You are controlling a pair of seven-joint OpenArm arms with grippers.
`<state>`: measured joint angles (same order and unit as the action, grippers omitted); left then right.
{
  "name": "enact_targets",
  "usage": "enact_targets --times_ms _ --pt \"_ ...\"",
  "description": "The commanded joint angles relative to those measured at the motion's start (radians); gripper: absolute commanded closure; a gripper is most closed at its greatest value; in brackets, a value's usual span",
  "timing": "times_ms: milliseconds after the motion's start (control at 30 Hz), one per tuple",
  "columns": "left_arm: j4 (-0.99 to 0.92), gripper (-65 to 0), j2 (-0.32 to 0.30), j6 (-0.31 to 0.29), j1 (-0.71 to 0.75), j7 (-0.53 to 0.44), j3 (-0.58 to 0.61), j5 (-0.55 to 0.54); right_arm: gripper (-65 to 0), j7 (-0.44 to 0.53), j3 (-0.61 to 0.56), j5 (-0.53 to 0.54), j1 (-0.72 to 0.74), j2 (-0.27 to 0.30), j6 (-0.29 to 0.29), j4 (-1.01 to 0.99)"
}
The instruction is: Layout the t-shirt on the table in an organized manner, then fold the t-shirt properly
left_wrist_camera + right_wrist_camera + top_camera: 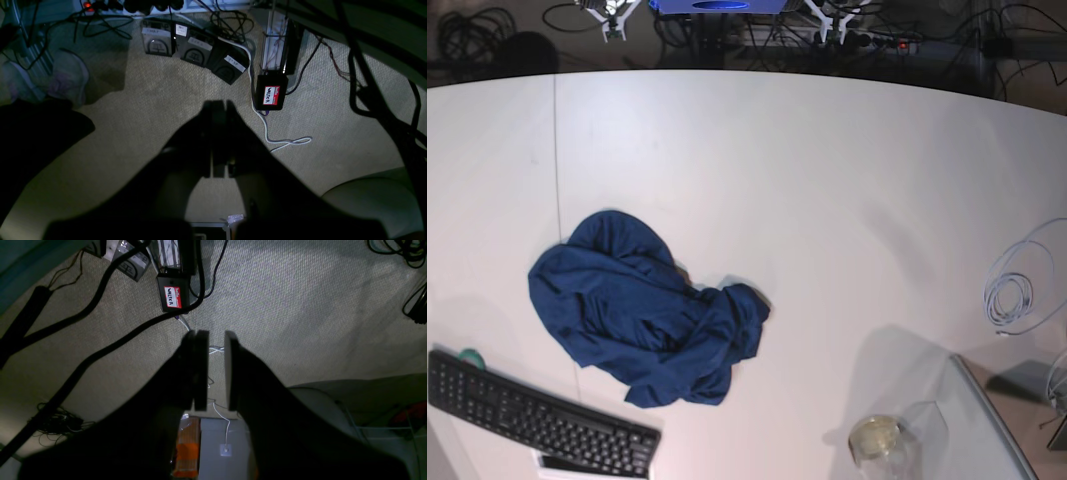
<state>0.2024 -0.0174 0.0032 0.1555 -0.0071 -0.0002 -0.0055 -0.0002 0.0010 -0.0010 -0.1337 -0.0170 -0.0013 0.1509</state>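
**Crumpled t-shirt on the table, both grippers over the floor**

The t-shirt (642, 320) lies as a bunched heap of dark navy knit, deeply creased and folded over itself, on the left part of the table (807, 180) in the base view. The table is smooth, white and curved along its far edge, with a thin straight seam (557, 160) running just left of the heap. Near the shirt's lower edge, without clearly touching it, sits a black keyboard (537, 415). Well apart, on the right, lie a coiled pale cable (1012, 290), a round glass jar (875, 438) and the rim of a grey translucent tray (987, 410).

Only the tips of both grippers appear in the base view, at the top edge. The left gripper (219, 133), a dark silhouette, has its fingers pressed together with nothing between them, above ribbed beige carpet (133, 116). The right gripper (216, 366) shows a narrow gap between flat pads, empty, over the same carpet (300, 306). A black box with a red-and-white name sticker (270, 95) stands on the floor.
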Motion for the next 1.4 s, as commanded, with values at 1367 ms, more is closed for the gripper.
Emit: enact_targets --times_ms 1367 --pt "1.548 0.0 -0.187 0.005 0.654 0.011 -0.001 -0.004 0.0 -0.429 0.175 -0.001 -0.597 0.030 -0.004 1.768"
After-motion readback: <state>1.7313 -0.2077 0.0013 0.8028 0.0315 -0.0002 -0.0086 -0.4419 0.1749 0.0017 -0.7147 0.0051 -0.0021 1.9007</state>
